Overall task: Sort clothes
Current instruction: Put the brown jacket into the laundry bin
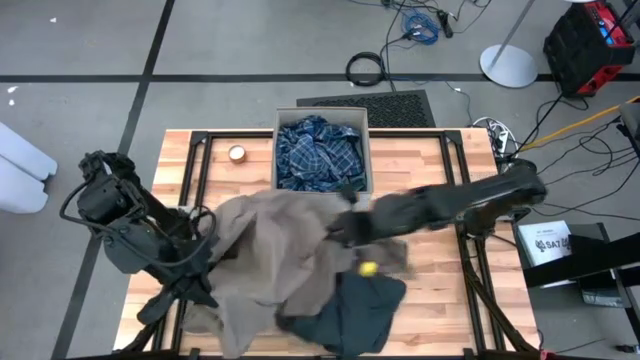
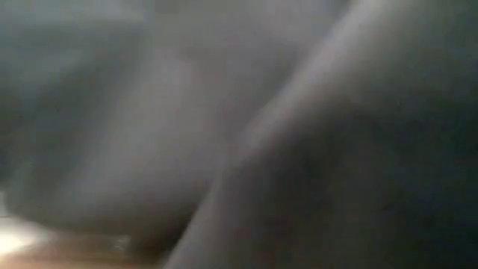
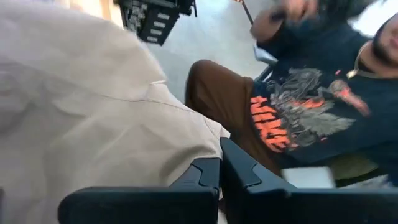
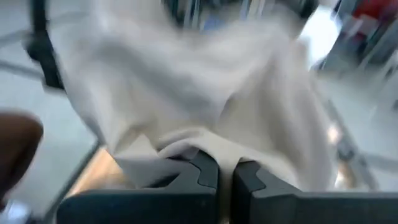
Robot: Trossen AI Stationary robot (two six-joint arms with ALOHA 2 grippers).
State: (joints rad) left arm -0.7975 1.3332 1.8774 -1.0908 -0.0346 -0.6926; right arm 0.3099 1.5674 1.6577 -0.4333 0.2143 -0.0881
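A beige fabric box (image 1: 322,121) is seen at the middle of the counter's far edge, and a blue plaid shirt (image 1: 318,152) is heaped inside it. A small round roll (image 1: 237,153) lies on the bare wood just beside the box, toward the far left corner. A large tan-brown garment (image 1: 270,255) is spread over the middle of the counter (image 1: 440,290), reaching toward the near edge, and a dark slate garment (image 1: 355,312) is partly covered by it at the near edge. A small yellow item (image 1: 367,268) rests where the two garments meet.

The right gripper (image 4: 226,172) is closed on the tan-brown garment (image 4: 205,99) near the counter's centre; its fingers are pressed together with cloth bunched around them. The left gripper (image 3: 220,174) is shut at the near left part of the counter, pressed against the tan-brown garment (image 3: 81,118); whether cloth is caught in it cannot be told.

The low view is blocked almost entirely by blurred fabric right in front of it.

The counter is made of light wooden planks on a black frame. A grey floor is seen around it, with cables (image 1: 420,22), a black mat (image 1: 366,102) and a red and black case (image 1: 590,45). A seated person (image 3: 311,112) in a dark printed top is seen beyond the counter.
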